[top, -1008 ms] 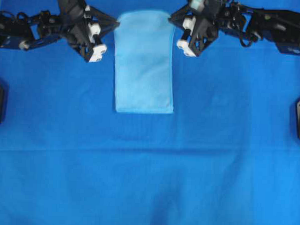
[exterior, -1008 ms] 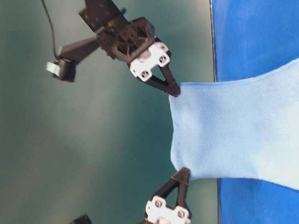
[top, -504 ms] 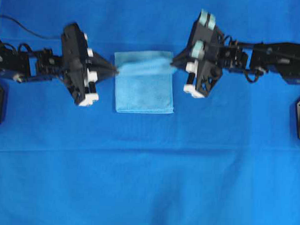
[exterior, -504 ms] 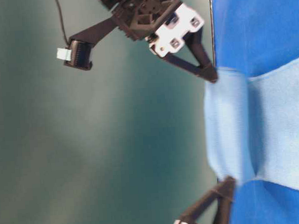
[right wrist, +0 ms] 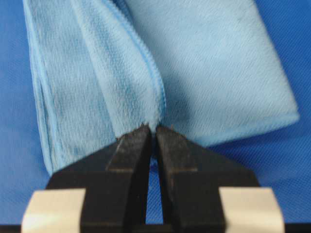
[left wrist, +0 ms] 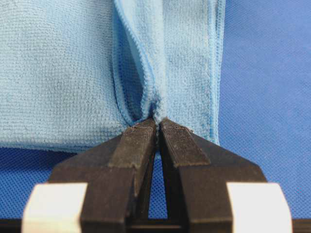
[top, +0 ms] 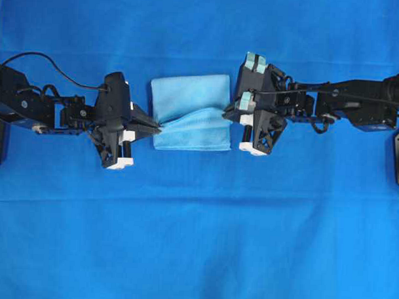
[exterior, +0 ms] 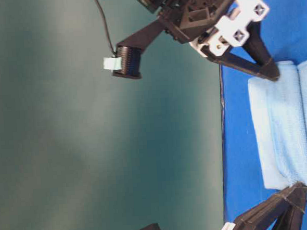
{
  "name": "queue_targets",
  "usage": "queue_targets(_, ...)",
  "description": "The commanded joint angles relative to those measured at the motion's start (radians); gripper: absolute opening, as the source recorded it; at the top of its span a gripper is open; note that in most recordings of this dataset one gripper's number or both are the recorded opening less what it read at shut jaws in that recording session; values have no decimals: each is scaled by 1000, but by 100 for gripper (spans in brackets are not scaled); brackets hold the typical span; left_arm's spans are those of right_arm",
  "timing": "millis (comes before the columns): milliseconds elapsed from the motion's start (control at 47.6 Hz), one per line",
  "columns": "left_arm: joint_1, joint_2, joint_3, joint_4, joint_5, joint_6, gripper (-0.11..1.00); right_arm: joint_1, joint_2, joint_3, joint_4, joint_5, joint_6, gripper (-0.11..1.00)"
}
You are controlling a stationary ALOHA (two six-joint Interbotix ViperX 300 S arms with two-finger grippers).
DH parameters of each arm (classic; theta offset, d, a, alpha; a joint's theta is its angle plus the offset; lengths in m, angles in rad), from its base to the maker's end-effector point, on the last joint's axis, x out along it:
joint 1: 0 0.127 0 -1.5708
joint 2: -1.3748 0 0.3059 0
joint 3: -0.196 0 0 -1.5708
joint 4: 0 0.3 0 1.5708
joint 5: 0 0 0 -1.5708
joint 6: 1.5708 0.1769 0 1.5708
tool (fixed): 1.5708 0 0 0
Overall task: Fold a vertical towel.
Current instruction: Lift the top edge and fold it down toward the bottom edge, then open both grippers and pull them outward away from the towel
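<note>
Covering the whole surface (top: 196,241) is a deep blue cloth, the largest thing in view, and everything else rests on or hangs just above it. Seen from table level, a plain dark green backdrop (exterior: 91,124) stands behind the surface's far edge.

Two black arms reach in from opposite sides in the overhead view. Between their fingers lies the towel (top: 191,120), a pale sky-blue cloth with stitched edges. It is folded over on itself: a flat lower layer lies on the surface, and an upper layer is drawn across it, its free edge running in a shallow curve from one set of fingers to the other.

Pinching the towel's side edge, the left gripper (top: 155,128) has its black fingers (left wrist: 138,143) pressed together, with only a sliver of gap behind the tips. In the left wrist view the cloth bunches into a ridge right at the tips and fans out beyond them, the stitched hem just to the right of the fingers.

Directly opposite, the right gripper (top: 228,111) clamps the towel's other side edge, its fingers (right wrist: 131,148) closed on a gathered pleat. In the right wrist view the upper layer's hem rises from the fingertips, while the flat lower layer spreads beyond and to the right of them.

Each gripper carries white blocks (top: 123,162) behind its fingers.
</note>
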Motion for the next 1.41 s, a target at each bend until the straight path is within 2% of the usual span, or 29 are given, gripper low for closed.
queue_targets(0,-3,-9,-12,0,-9,-2,2,3,-6,-15,6,-12,8,5)
queue_targets(315,3,-9,-17,0,-9,-2,3,26,-6,-15,6,-11,12,5)
queue_targets(357,3,-11,-18,0,-8,-2,6,32,-6,-15,6,-9,14,7)
queue_targets(399,2,-14,-18,0,-2,-2,13,38,-6,-15,6,-9,14,15)
queue_targets(525,-18,-31,-17,0,31,-5,45,64,-14,-8,6,3,14,53)
queue_targets(588,-35,-48,-14,0,55,-5,56,78,-20,-5,6,11,15,62)
queue_targets(651,-61,-74,-9,0,87,-6,61,98,-29,-3,6,21,18,58)
queue_targets(756,-104,-107,2,0,117,-9,60,143,-54,-2,6,55,31,52)
queue_targets(1008,-195,-218,12,0,149,-8,60,198,-126,-2,6,117,52,52)
queue_targets(1196,-201,-339,11,2,236,-8,59,198,-230,0,3,135,51,52)
queue_targets(1385,-201,-515,15,0,334,-6,59,198,-373,8,-3,163,49,52)
